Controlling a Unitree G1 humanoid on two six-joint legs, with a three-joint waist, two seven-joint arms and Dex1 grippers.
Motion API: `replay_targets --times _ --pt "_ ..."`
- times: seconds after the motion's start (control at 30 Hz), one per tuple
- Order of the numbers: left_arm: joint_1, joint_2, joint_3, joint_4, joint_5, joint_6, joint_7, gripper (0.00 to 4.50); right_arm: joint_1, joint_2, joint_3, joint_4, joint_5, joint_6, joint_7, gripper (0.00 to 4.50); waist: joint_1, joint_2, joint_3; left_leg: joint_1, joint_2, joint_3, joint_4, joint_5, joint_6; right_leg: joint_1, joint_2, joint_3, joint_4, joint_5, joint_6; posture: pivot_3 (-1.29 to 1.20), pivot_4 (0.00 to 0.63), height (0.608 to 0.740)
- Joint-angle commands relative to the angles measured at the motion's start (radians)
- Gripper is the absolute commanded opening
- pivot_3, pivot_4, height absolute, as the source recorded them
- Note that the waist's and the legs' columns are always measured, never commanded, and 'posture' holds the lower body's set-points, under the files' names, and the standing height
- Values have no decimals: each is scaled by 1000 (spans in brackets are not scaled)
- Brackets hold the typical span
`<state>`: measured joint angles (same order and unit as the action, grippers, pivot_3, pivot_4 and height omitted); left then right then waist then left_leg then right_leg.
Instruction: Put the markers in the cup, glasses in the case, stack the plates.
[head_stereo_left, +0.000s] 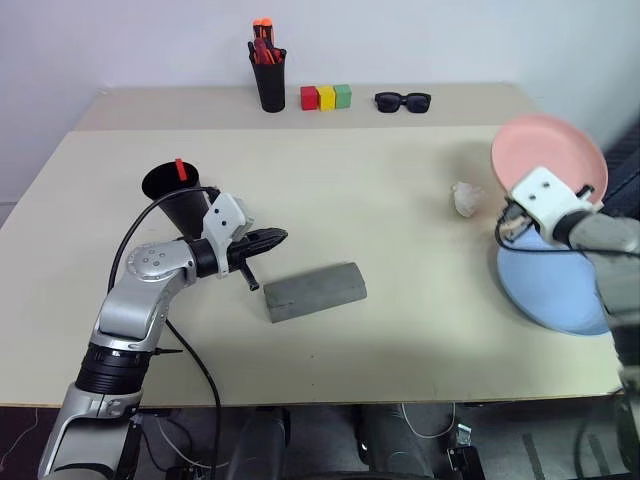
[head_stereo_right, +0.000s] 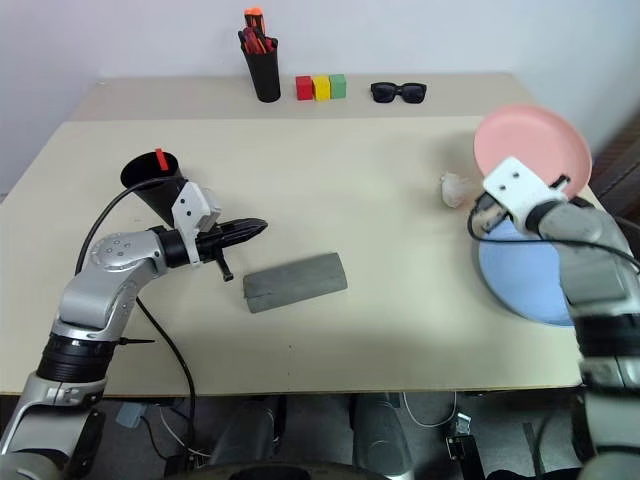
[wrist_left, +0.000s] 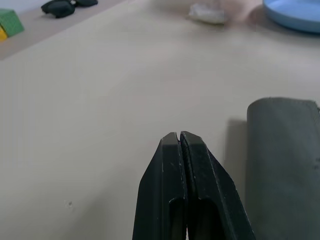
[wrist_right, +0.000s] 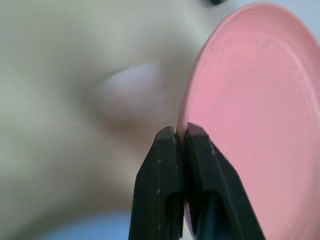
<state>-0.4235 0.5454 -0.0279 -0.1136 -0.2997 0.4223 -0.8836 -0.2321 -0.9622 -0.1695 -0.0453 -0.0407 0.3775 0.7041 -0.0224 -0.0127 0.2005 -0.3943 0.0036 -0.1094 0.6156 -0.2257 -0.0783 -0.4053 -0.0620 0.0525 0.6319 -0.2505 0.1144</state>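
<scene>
Two plates (head_stereo_left: 548, 158), three coloured blocks (head_stereo_left: 326, 97), one case (head_stereo_left: 315, 291)

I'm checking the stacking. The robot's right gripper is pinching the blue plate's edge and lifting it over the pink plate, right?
Not quite: the colours are swapped. The right gripper pinches the pink plate by its edge and holds it tilted above the blue plate, which lies on the table. The right wrist view shows the grip.

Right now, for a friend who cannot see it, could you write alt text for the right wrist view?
Two black fingers of the right gripper are shut on the rim of a salmon pink plate, lifted on edge. Behind lies a pale table with a blurred whitish lump, and a light blue plate below.
</scene>
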Motion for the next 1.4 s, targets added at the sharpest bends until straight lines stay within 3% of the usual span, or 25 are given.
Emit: replay_targets --times 0.03,0.1,0.2,0.37,0.5,0.6,0.77,0.87,0.9,1.03,1.1,1.2,1.4 --pt "-32 -15 12 2 -35 -3 -3 0 214 -73 -207 -285 68 130 142 12 6 0 0 0 0 0 0 0 0 1 0 0 0 0 0 0 150 740" --pt "-38 -21 4 5 -37 -7 -13 0 312 -88 -254 -346 80 180 184 12 1 0 0 2 0 1 1 0 0 2 0 1 -1 0 0 0 150 740" --pt "-40 -33 -14 12 -31 -11 -22 0 328 -64 -241 -398 101 207 175 894 -16 0 0 3 0 3 2 0 0 3 0 2 -1 -1 -3 0 150 740" --pt "-47 -45 -25 20 -25 -14 -19 0 111 46 -63 -328 51 158 24 3327 -31 -2 -1 4 1 3 5 0 0 3 1 2 0 -1 -3 0 150 740" --pt "-28 -54 -26 -6 -21 -7 8 0 -212 276 128 69 -55 84 -176 3327 -44 -3 -1 4 3 3 5 0 0 3 2 2 0 1 -6 0 150 740" --pt "4 -50 -9 -59 -28 15 40 0 -387 359 191 426 -119 -56 -287 3327 -34 -3 -1 3 2 3 4 0 0 3 2 2 0 2 -4 0 150 740" --pt "46 -39 8 -118 -37 40 78 0 -577 432 233 842 -154 -261 -402 3327 -22 -3 -1 1 2 3 -2 0 -1 -1 1 2 -1 3 -1 0 150 740" --pt "71 -36 19 -158 -42 55 104 0 -647 435 273 1005 -214 -333 -491 2535 -22 -3 -1 1 2 3 -3 0 -1 -1 1 2 -1 3 -1 0 150 740" --pt "81 -37 28 -177 -49 69 116 0 -656 430 274 1014 -217 -347 -498 2037 -21 -3 -1 1 2 3 -2 0 -1 -1 1 2 -1 3 -1 0 150 740" --pt "102 -39 40 -203 -74 95 130 0 -647 407 263 979 -213 -364 -499 40 -24 -2 -1 1 2 3 -1 1 -1 -1 1 2 -1 3 -1 0 150 740" --pt "104 -36 34 -196 -77 95 124 0 -616 387 261 910 -217 -356 -490 40 -24 -2 -1 2 2 3 -1 1 -1 -1 1 2 -1 3 -1 0 150 740" --pt "92 -32 22 -173 -78 85 111 0 -497 332 219 648 -191 -285 -437 40 -21 -2 -1 2 2 2 -2 1 -1 -1 2 2 0 3 -1 0 150 740" --pt "56 -25 9 -125 -82 72 75 0 -113 179 -5 -37 -33 26 -207 40 -13 0 -1 1 2 2 -1 0 -1 0 2 2 0 2 0 0 150 740"
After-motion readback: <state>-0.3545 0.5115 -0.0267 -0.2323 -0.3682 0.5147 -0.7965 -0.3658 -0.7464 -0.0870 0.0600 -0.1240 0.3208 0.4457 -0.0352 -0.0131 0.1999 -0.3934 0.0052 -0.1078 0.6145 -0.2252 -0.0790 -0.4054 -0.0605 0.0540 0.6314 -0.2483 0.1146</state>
